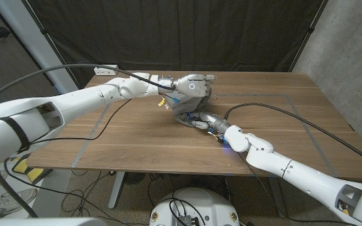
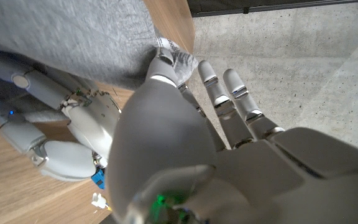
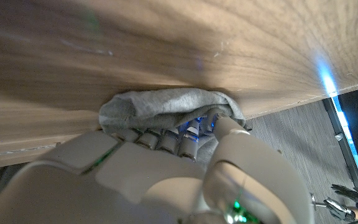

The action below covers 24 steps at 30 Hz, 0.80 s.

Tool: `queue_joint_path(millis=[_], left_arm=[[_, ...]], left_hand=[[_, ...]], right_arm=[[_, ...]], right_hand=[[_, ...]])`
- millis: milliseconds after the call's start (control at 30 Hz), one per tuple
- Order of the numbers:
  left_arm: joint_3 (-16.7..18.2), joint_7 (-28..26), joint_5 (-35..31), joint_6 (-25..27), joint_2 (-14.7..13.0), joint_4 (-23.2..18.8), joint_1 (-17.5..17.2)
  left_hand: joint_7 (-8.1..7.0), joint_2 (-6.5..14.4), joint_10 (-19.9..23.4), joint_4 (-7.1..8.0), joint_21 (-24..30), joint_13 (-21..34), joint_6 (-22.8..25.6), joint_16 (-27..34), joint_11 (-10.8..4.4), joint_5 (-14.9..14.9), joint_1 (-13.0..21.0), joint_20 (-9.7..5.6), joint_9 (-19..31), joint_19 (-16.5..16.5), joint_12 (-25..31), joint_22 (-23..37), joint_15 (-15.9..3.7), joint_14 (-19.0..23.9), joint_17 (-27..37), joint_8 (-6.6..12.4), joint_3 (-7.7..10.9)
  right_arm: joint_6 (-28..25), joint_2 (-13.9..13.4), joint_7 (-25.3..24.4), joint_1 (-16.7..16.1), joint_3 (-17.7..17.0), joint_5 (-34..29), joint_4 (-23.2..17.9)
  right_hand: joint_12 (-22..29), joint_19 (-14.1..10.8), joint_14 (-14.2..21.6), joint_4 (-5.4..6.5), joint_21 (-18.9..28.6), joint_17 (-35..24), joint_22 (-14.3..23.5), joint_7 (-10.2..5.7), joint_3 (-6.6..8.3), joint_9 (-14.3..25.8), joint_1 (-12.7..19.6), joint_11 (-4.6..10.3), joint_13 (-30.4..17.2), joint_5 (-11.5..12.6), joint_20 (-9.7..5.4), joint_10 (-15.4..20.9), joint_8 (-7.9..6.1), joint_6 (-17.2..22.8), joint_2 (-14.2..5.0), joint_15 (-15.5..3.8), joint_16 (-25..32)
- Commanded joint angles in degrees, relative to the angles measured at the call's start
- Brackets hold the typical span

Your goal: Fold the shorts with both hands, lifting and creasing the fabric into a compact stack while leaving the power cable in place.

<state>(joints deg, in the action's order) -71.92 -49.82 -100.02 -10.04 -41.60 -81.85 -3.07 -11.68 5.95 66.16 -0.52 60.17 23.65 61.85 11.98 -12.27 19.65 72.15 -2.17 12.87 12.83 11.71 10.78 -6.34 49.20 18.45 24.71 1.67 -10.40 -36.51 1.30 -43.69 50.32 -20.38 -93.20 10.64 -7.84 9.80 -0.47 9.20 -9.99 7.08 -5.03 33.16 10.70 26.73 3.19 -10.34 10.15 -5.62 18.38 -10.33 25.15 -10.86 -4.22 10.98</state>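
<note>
Shorts: the grey shorts (image 1: 190,107) are held up in a small bunch over the middle of the wooden table (image 1: 137,141), toward the far side, between the two hands.
Left hand: the left hand (image 1: 193,85) is over the top of the bunch; in its wrist view a fingertip and the thumb pinch a fold of grey cloth, the other fingers (image 2: 229,93) straight.
Right hand: the right hand (image 1: 203,121) is pushed into the near side of the bunch, fingers curled into the fabric (image 3: 166,109).
Risk: the power cable (image 1: 275,110) runs just beside the right wrist; a wide sweep may drag it. An uneven lift may let the bunch unroll.
Room: bare table lies on the near side and to the left; the far edge is close behind the bunch.
</note>
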Motion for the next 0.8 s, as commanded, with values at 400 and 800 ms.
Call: queue_joint_path(millis=[400,800], left_arm=[[5.0,11.3,4.7,-2.0,-3.7,-7.5,-6.9],[8.7,20.8,-1.1,6.1,-5.0,-10.9,-11.6]], left_hand=[[-0.79,-0.8,-10.6,10.25,-4.9,-7.8,-10.5,-0.7,0.28,1.5,-14.8,-0.45,-2.6,1.5,-1.1,-0.1,-6.76,-5.1,-3.9,-13.06,-11.5],[-1.0,0.7,-23.3,9.53,-8.7,-11.2,-21.0,-1.4,0.49,5.7,-20.4,2.35,-2.3,-2.5,-1.2,-0.2,-6.38,-15.1,-6.5,-14.3,-15.47]], right_arm=[[0.1,-3.4,0.9,-1.2,-2.5,-0.3,-7.8],[-1.7,-5.3,2.1,-2.8,-4.6,0.2,-12.5]], right_hand=[[0.3,-7.6,3.0,-0.58,2.6,-0.7,2.8,0.75,-3.36,0.1,-1.4,-2.3,-0.7,-0.4,8.03,0.1,-0.12,-1.8,3.49,0.02,0.8],[0.6,-9.8,5.6,-1.19,3.1,-0.7,2.9,1.06,-4.95,0.0,-2.1,-3.08,-0.7,0.1,8.85,0.7,-0.22,-2.4,4.1,0.5,1.6]])
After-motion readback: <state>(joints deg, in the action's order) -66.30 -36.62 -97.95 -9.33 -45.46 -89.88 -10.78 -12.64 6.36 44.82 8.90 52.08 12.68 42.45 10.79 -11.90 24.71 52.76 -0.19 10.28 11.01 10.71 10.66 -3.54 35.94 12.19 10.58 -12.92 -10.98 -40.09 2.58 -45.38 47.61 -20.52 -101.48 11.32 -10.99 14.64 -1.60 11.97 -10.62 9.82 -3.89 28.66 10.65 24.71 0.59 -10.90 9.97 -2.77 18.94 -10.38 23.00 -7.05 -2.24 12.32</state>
